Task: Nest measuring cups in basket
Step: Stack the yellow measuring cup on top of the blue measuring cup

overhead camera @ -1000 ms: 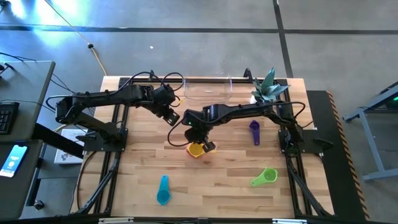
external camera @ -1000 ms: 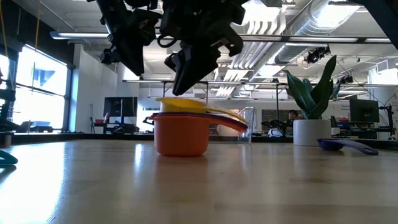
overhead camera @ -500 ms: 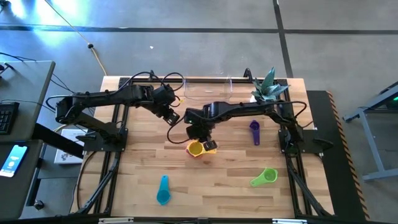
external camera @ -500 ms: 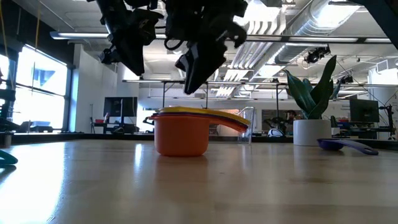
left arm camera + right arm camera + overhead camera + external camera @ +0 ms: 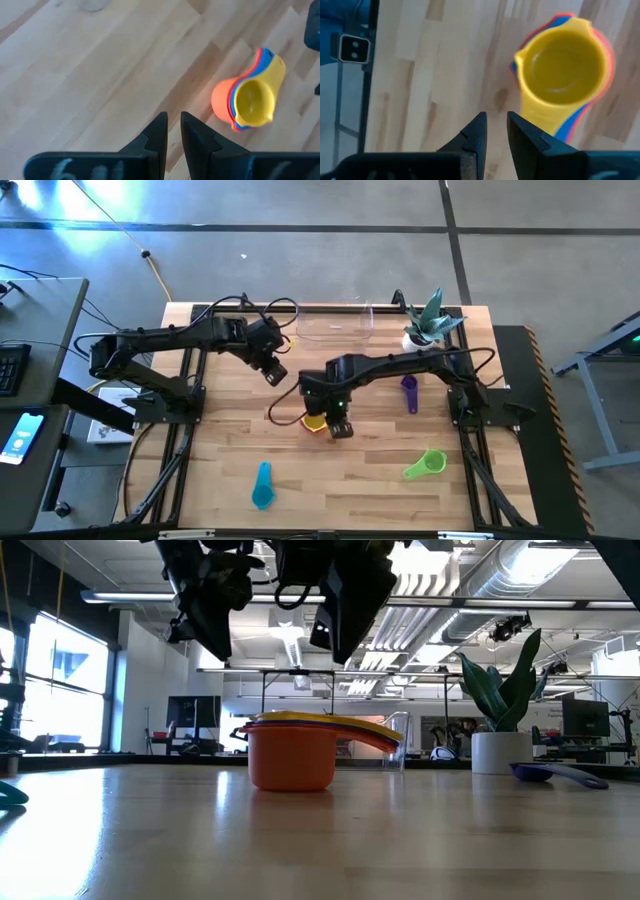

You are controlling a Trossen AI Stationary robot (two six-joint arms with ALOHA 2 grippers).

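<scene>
A nested stack of measuring cups [image 5: 315, 422], yellow inside blue, red and orange, stands on the orange cup's base [image 5: 290, 765] at mid-table. My right gripper [image 5: 497, 116] hovers just above it, toward the near side, with a narrow gap between its fingers and nothing in them. My left gripper [image 5: 174, 116] waits higher up, to the stack's far left, also narrowly open and holding nothing. The clear basket [image 5: 333, 325] sits at the far edge. Purple [image 5: 408, 392], green [image 5: 425, 465] and teal [image 5: 262, 485] cups lie loose on the table.
A white pot with a green plant [image 5: 425, 330] stands at the far right, beside the basket. Bare wood lies between the stack and the basket, and along the near edge between the teal and green cups.
My right gripper has let go of the yellow cup, risen and rolled, and shifted a little toward the near edge. The yellow cup, tilted on the stack a second ago, now sits level inside it.
</scene>
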